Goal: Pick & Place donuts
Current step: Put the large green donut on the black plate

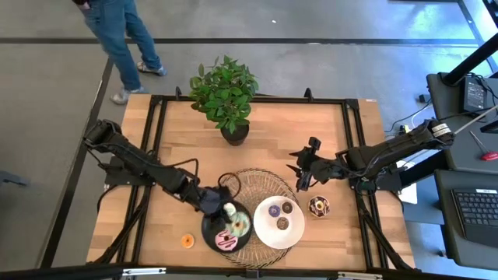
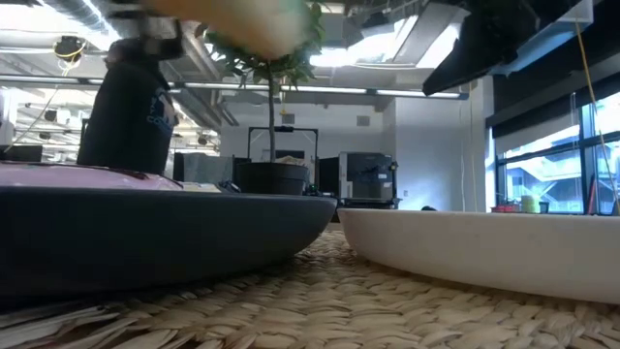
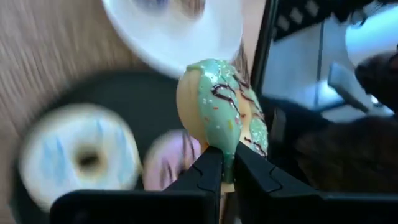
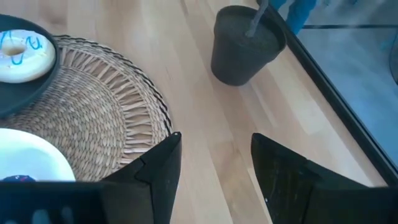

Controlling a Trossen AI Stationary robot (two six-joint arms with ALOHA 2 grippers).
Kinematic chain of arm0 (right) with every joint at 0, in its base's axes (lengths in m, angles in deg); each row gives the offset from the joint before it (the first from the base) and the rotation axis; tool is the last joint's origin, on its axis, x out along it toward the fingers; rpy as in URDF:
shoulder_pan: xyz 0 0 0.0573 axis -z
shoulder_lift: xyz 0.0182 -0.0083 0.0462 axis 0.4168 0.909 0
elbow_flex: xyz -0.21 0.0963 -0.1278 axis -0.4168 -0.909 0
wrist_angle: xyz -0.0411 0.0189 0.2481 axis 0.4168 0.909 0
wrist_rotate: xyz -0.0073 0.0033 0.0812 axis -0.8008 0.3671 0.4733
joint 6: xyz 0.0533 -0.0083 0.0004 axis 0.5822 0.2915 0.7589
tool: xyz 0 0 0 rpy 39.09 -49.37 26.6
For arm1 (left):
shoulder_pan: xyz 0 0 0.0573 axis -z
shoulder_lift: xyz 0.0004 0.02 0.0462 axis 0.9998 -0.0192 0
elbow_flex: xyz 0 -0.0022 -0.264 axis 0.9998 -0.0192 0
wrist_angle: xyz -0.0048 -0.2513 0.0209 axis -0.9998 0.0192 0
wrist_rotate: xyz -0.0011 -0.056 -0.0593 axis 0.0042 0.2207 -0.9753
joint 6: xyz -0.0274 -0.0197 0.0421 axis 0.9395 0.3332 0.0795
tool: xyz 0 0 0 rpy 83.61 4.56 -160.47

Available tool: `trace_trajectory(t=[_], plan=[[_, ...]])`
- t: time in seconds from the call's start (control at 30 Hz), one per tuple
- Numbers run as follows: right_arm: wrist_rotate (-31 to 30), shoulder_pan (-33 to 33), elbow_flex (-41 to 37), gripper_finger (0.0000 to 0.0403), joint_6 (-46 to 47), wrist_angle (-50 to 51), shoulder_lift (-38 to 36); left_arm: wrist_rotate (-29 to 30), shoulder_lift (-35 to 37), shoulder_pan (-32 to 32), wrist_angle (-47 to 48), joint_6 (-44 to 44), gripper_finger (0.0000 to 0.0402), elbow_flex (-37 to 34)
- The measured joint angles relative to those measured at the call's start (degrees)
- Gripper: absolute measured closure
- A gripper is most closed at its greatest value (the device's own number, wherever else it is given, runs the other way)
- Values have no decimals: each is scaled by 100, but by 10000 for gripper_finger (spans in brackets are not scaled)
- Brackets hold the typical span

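Observation:
My left gripper [image 1: 218, 205] hovers over the black plate [image 1: 208, 231] and is shut on a mint-green donut [image 3: 221, 106]. A cream-white donut [image 3: 81, 158] and a pink donut [image 1: 226, 242] lie flat on that plate. The white plate [image 1: 264, 232] carries a purple mini [image 1: 274, 210] and two brown minis [image 1: 287, 208]. A sprinkled chocolate donut [image 1: 319, 206] lies on the table right of the white plate, and an orange mini [image 1: 187, 241] lies left of the black plate. My right gripper [image 1: 303, 177] is open above the wicker mat's far right edge and holds nothing. My left gripper pinches the mint-green donut by its rim [image 3: 227, 163], at the edge nearest the wrist, between the two fingers [image 3: 208, 171]. The donut stands on edge beyond the fingertips, lifted clear above the black plate.
Both plates sit on a round wicker mat [image 1: 264, 183]. A potted plant [image 1: 226, 93] stands at the table's far middle; its dark pot [image 4: 245, 46] lies ahead of my right gripper. A person's legs [image 1: 124, 39] show beyond the far left corner. Bare wood lies on both sides of the mat.

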Motion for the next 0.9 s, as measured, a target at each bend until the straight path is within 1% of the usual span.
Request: trace_trajectory(t=[0.03, 0.1, 0.23, 0.3, 0.43, 0.57, 0.77, 0.83, 0.9], plan=[[0, 0, 0, 208, -3, -15, 0, -107, -4, 74, 98, 172, 377, 0], [0, 0, 0, 208, -5, -16, 1, -83, -4, 217, 133, 266, 377, -2], [0, 0, 0, 208, 0, -13, 0, 630, -45, 297, 56, 479, 377, 0], [0, 0, 0, 208, 19, -11, 0, 771, -110, 284, 83, 717, 377, -2], [2, 0, 0, 208, 109, -7, 0, 612, -314, 257, 62, 1230, 377, -2], [2, 0, 0, 208, 104, -5, 2, 634, -551, 148, -92, 1462, 377, -2], [2, 0, 0, 208, 104, 32, 2, 463, -685, 0, -554, 1533, 377, -2], [2, 0, 0, 208, 104, 54, 2, 375, -691, -13, -511, 1584, 377, -2], [2, 0, 0, 208, 104, 69, 2, 409, -691, -13, -501, 1627, 377, -2]])
